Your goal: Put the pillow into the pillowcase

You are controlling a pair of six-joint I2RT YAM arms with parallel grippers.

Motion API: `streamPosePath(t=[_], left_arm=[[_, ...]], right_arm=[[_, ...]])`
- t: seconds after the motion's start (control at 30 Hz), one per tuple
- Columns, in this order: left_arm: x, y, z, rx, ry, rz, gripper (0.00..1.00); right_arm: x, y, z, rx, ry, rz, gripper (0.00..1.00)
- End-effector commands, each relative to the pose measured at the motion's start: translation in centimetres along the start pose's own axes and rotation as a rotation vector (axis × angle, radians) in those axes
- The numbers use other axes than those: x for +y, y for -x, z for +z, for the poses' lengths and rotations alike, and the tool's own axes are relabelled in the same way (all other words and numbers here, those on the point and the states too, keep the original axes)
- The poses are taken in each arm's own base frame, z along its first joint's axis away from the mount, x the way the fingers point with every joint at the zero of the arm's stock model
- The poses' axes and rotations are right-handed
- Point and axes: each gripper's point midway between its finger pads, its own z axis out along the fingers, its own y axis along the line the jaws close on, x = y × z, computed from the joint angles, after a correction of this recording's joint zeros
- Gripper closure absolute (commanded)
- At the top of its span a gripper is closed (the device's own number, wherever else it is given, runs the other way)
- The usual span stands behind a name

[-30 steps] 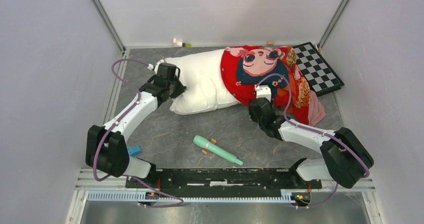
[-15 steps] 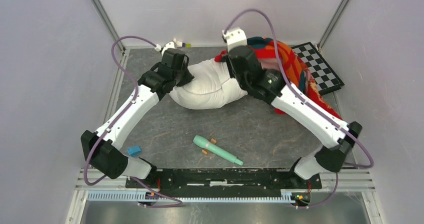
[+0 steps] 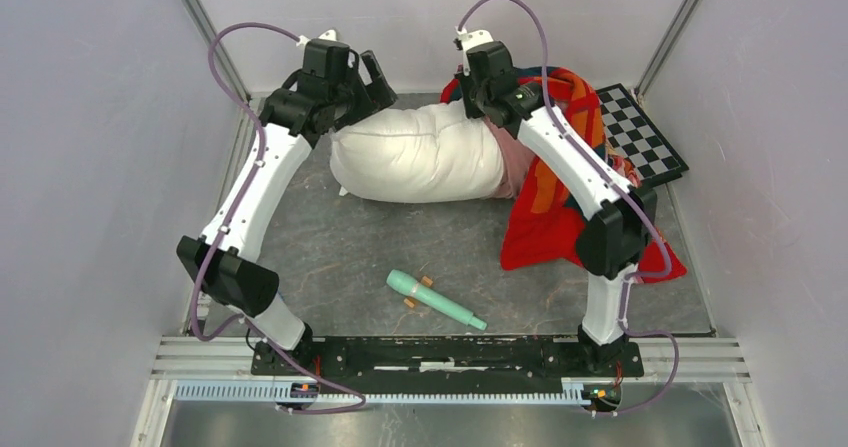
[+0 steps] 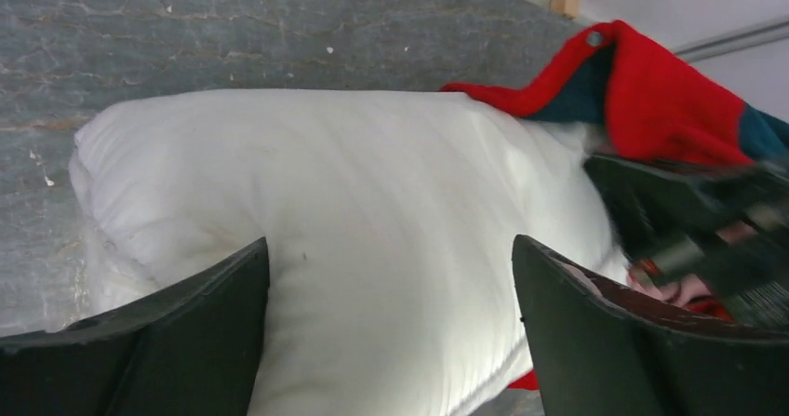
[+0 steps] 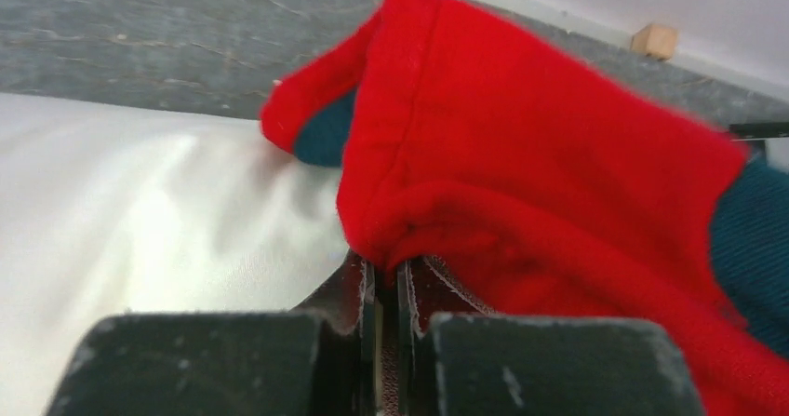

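no text, label, brand, number or sign can be read in any view. the pillowcase carries only picture print, no lettering that can be made out.

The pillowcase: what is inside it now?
Only one end of the white pillow enters the pillowcase mouth. How far it reaches inside is covered by the red fabric.
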Motion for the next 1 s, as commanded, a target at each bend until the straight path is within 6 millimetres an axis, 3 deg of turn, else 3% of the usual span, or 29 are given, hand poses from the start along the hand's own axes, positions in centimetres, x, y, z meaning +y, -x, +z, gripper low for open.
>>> streamPosePath(t=[0.0,0.1,0.23,0.3,0.4,0.57,0.73,0.77,0.8,0.83,0.87,0.93,0.97], left_arm=[[-2.2,3.9,-5.3,-0.107,-0.099,0.073,0.0],[1.8,4.5,-6.6,-0.182,0.066,0.096,0.0],[6.0,3.1,-8.1,-0.249,0.18,0.111,0.0],[6.9,2.2,-7.9,-0.24,0.198,0.137,0.0],[7.0,0.0,-4.6,-0.157,0.181,0.164,0.0],[4.2,-0.4,3.2,-0.196,0.023,0.174,0.0],[4.9,-1.7,9.7,-0.166,0.055,0.214,0.01],[5.4,-2.3,10.8,-0.139,0.078,0.215,0.1],[6.0,-2.9,11.4,-0.121,0.104,0.204,0.29],[6.9,-3.4,12.0,-0.103,0.149,0.187,0.48],[7.6,-3.8,12.2,-0.087,0.189,0.163,0.7],[8.8,-4.9,12.1,-0.023,0.265,0.127,0.97],[8.8,-5.0,11.8,-0.006,0.279,0.112,0.98]], right_arm=[[-0.3,-0.9,5.9,-0.02,0.104,0.057,1.0],[-1.4,-2.0,8.8,0.01,0.109,0.086,1.0],[-2.2,-2.3,10.3,0.009,0.111,0.104,1.0],[-2.1,-2.1,10.6,0.008,0.115,0.105,1.0],[-1.7,-1.1,10.0,-0.015,0.144,0.106,1.0],[-1.1,0.1,7.7,-0.045,0.163,0.1,1.0],[0.3,-0.1,6.6,-0.013,0.215,0.058,1.0],[0.4,-0.1,6.2,-0.004,0.211,0.046,1.0],[0.3,0.2,5.5,-0.004,0.199,0.033,0.97],[-0.3,0.6,4.7,-0.006,0.163,0.026,0.87],[-0.8,0.9,3.8,-0.011,0.141,0.024,0.69],[-2.0,2.1,1.4,-0.04,0.097,0.029,0.36],[-2.5,2.8,-0.3,-0.065,0.087,0.032,0.28]])
